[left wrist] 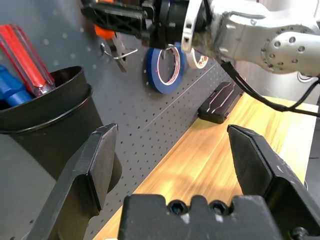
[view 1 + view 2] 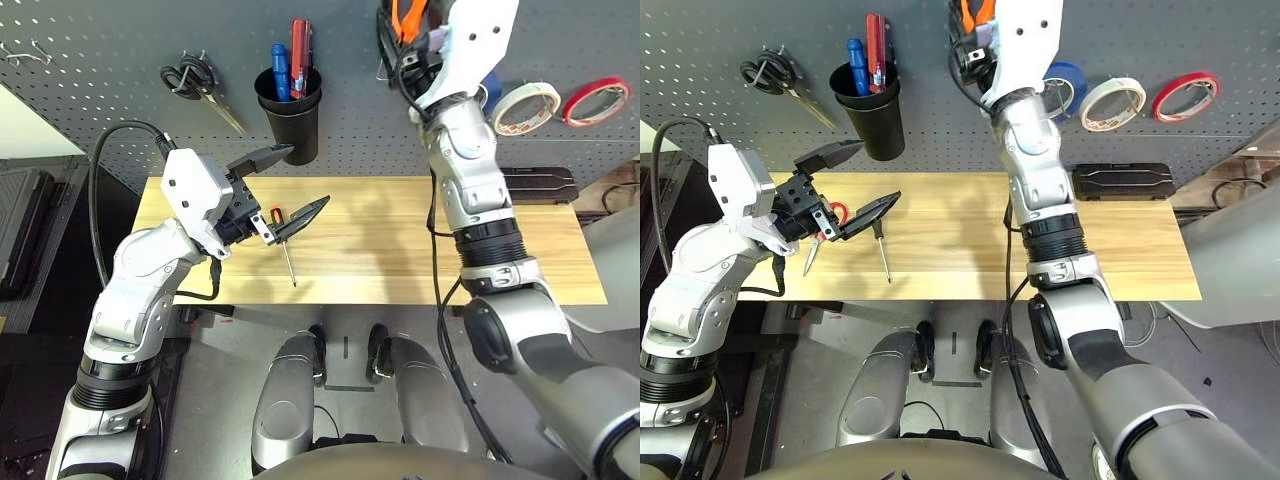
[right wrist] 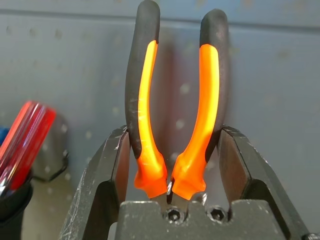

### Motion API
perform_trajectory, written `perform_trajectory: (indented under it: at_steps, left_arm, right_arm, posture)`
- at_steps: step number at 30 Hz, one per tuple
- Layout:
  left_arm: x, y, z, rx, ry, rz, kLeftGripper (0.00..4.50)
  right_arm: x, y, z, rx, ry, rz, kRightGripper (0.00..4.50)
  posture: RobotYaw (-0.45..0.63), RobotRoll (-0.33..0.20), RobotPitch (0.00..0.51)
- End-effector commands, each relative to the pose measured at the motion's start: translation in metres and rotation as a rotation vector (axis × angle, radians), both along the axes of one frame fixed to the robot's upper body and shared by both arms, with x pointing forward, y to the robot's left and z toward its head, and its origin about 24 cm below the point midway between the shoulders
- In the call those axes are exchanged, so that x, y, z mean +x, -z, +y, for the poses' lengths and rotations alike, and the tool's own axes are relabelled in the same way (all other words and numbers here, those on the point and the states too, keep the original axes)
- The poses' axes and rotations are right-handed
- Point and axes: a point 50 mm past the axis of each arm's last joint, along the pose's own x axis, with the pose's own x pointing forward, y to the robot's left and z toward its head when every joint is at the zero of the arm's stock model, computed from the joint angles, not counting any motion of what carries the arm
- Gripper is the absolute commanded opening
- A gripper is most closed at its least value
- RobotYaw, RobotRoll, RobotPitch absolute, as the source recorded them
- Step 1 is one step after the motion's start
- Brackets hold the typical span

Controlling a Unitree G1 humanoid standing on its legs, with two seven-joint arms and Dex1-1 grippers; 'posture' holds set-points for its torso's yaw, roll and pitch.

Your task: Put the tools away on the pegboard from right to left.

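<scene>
Up at the dark grey perforated pegboard (image 2: 120, 60), the robot's right tool (image 3: 172, 150) is clamped on the orange-and-black-handled pliers (image 3: 172, 100), its two black fingers squeezing the rubbery grips near the pivot while the curved handle ends point up along the panel. The step in hand appears to be hanging the pliers on a thin bent-wire metal hook (image 1: 120, 54) just beside the blue tape roll (image 1: 164, 67); whether the handles have caught it yet is hard to tell from these views. Done well, the tool would keep its grip until the fork between the handles straddles the wire, then ease down before letting go, since smooth steel against slick grip may slide.

The left tool (image 2: 290, 180) hangs released, jaws wide, above the pale wood-grain tabletop (image 2: 400, 250). Below it lie the slim orange-and-black-handled screwdriver (image 2: 288, 262) and, partly hidden, red-handled scissors (image 2: 837, 212). The whitish tape roll (image 2: 526, 108) already hangs on the board next to a red tape roll (image 2: 596, 101). A glossy black plastic cup (image 2: 290, 115) holds a blue and a red handle; black-handled scissors (image 2: 195, 80) hang further left.
</scene>
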Motion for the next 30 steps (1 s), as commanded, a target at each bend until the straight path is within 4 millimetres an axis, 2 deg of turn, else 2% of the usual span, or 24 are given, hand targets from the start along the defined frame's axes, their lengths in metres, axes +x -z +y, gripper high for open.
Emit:
perform_trajectory:
  at_steps: [1, 8, 21, 26, 30]
  left_arm:
    - [-0.001, 0.003, 0.000, 0.021, 0.001, 0.001, 4.50]
    - [0.003, 0.007, 0.004, 0.024, -0.015, 0.004, 4.50]
    - [0.014, 0.012, 0.027, 0.023, -0.068, 0.010, 4.50]
    - [0.015, 0.011, 0.037, 0.016, -0.075, 0.013, 4.50]
    - [0.016, 0.010, 0.042, 0.014, -0.078, 0.014, 4.50]
  right_arm:
    - [-0.003, 0.005, 0.000, -0.004, 0.001, 0.001, 2.80]
    - [-0.003, 0.014, -0.004, -0.005, 0.021, 0.026, 2.80]
    - [-0.007, 0.024, -0.011, -0.028, 0.027, 0.034, 2.80]
    - [-0.010, 0.026, -0.015, -0.048, 0.028, -0.004, 4.39]
    - [-0.013, 0.030, -0.018, -0.068, 0.020, -0.023, 4.45]
  posture:
    - [0.23, 0.000, 0.236]
    - [0.23, 0.000, 0.235]
    - [0.22, 0.000, 0.225]
    - [0.22, 0.000, 0.223]
    - [0.22, 0.000, 0.224]
